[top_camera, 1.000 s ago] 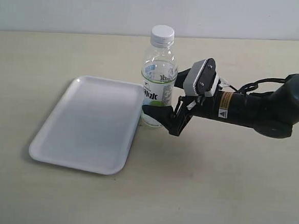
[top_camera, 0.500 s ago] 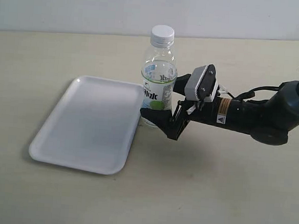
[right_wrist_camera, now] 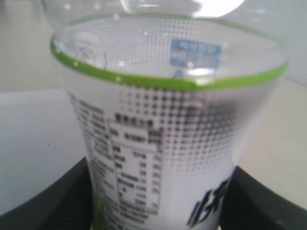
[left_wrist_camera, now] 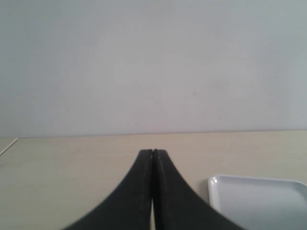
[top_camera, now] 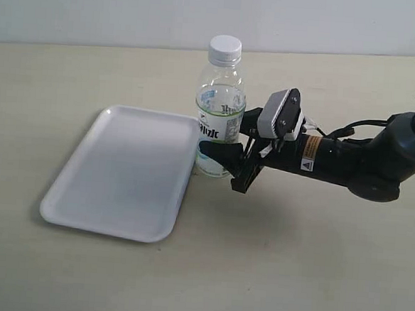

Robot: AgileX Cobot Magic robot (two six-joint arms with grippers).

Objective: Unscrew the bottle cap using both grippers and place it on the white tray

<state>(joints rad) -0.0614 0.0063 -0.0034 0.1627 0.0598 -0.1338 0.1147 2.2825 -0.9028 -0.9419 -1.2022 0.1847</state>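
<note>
The clear bottle (top_camera: 220, 106) with its white, blue and green label stands upright on the table just right of the white tray (top_camera: 121, 171). The white ribbed bottle cap (top_camera: 225, 49) sits on its neck. My right gripper (top_camera: 227, 138) reaches in from the right, its black fingers on either side of the labelled lower body. The right wrist view shows the bottle (right_wrist_camera: 163, 143) filling the gap, a finger pressed on each side. My left gripper (left_wrist_camera: 152, 153) is shut and empty over bare table, out of the exterior view. A corner of the tray (left_wrist_camera: 259, 201) lies beside it.
The tan table runs back to a pale wall. The tray (right_wrist_camera: 33, 143) lies close behind the bottle in the right wrist view. The right arm and its cables (top_camera: 356, 162) stretch across the table's right side.
The right gripper has slid a little left and down around the bottle's lower body, and its fingers have closed in on the label. The bottle and tray have stayed put.
</note>
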